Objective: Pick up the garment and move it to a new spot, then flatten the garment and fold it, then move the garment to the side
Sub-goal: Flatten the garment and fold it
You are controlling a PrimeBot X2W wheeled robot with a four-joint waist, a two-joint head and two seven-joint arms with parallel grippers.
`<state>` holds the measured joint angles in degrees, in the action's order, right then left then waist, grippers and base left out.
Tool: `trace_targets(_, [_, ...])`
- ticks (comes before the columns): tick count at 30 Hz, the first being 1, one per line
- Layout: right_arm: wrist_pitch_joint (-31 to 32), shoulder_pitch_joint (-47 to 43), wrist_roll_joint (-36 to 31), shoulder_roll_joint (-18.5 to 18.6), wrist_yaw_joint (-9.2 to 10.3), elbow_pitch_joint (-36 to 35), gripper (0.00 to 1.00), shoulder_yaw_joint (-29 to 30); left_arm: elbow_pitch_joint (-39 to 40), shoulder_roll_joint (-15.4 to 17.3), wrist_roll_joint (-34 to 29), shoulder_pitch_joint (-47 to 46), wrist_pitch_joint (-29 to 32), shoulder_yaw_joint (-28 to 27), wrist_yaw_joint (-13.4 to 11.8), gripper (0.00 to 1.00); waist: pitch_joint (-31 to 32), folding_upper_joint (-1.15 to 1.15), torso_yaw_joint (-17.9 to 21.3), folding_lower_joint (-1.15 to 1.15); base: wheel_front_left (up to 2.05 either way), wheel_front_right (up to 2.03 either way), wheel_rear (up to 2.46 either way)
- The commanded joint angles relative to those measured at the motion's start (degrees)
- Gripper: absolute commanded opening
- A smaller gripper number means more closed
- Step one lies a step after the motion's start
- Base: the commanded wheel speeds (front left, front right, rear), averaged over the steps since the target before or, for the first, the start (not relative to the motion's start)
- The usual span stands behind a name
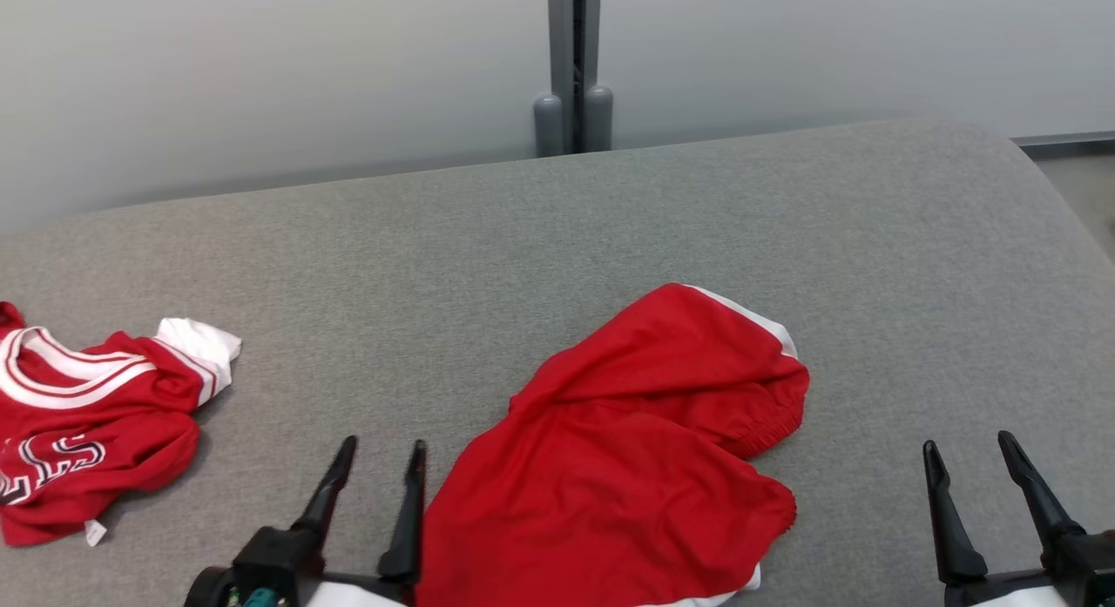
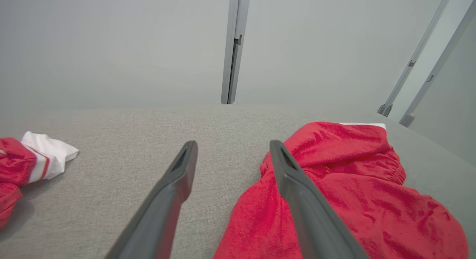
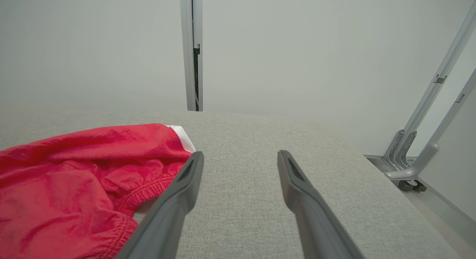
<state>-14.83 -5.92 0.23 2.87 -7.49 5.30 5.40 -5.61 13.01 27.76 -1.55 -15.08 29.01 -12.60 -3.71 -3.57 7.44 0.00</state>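
The garment (image 1: 83, 424), a red jersey T-shirt with a white sleeve, striped neck trim and black lettering, lies crumpled at the far left of the grey surface; its white sleeve and red edge reach into the left wrist view (image 2: 41, 160). My left gripper (image 1: 383, 459) (image 2: 232, 147) stands open low in the head view, to the right of the garment and apart from it, its right finger beside the other red cloth. My right gripper (image 1: 967, 450) (image 3: 240, 156) is open at the lower right, holding nothing.
A red cloth (image 1: 636, 450) (image 2: 334, 192) (image 3: 81, 177) with a white edge and elastic band lies in the middle, between the grippers. The grey padded surface (image 1: 557, 241) ends at a pale wall with a grey post (image 1: 573, 67). Metal legs (image 3: 409, 158) stand off its right edge.
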Motion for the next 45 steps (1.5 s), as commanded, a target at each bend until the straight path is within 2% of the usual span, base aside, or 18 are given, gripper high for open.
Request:
trace_targets(1, [-0.3, -0.7, -0.1, 0.7, -0.01, -0.4, 1.0, 0.5, 1.1, 0.2, -1.6, 2.0, -0.1, -2.7, 0.4, 1.0, 0.8, 0.0, -1.8, 0.0, 0.0, 0.0, 0.0])
trace_targets(5, [-0.3, -1.8, -0.2, 1.1, -0.01, -0.8, 1.0, 1.0, 1.6, -0.2, -6.2, 8.2, -0.1, -10.7, 2.8, 1.0, 1.7, 0.0, -4.3, 0.0, 0.0, 0.0, 0.0])
trace_targets(9, [-0.3, -2.3, -0.4, 1.1, -0.01, -0.7, 1.0, 1.5, 0.4, -1.4, -9.6, 12.2, -0.1, -17.0, 6.9, 1.0, 2.7, 0.0, -6.1, 0.0, 0.0, 0.0, 0.0])
trace_targets(19, [-0.3, -4.1, 0.4, 0.3, -0.01, 0.3, 1.0, 0.3, 1.7, -7.6, -17.4, 18.6, -0.1, -29.5, 15.4, 1.0, 5.5, 0.0, -8.1, 0.0, 0.0, 0.0, 0.0])
trace_targets(21, [-0.3, -4.3, 0.5, 0.3, -0.01, 0.3, 1.0, 0.0, 2.0, -8.2, -18.2, 18.7, -0.1, -30.6, 16.4, 1.0, 5.6, 0.0, -8.3, 0.0, 0.0, 0.0, 0.0])
trace_targets(27, [-0.3, -4.3, 0.6, 0.1, -0.01, 0.2, 1.0, -0.6, 2.2, -9.4, -19.7, 17.9, -0.1, -32.3, 18.4, 1.0, 5.7, 0.0, -8.2, 0.0, 0.0, 0.0, 0.0])
trace_targets(38, [-0.3, -4.0, 1.5, 0.1, -0.01, 0.2, 1.0, -1.1, 2.2, -10.0, -20.6, 17.4, -0.1, -32.6, 19.5, 1.0, 5.4, 0.0, -7.4, 0.0, 0.0, 0.0, 0.0])
trace_targets(42, [-0.3, -5.2, 4.7, 1.2, -0.01, 2.3, 1.0, -3.1, -1.2, -10.1, -17.6, 18.3, -0.1, -28.2, 19.9, 1.0, 5.0, 0.0, -7.3, 0.0, 0.0, 0.0, 0.0])
trace_targets(45, [-0.3, -5.1, 8.3, 5.8, -0.01, 7.1, 1.0, -9.4, -6.3, -10.0, -13.9, 17.8, 1.5, -22.1, 20.1, 1.0, 4.4, 0.0, -7.2, 0.0, 0.0, 0.0, 0.0])
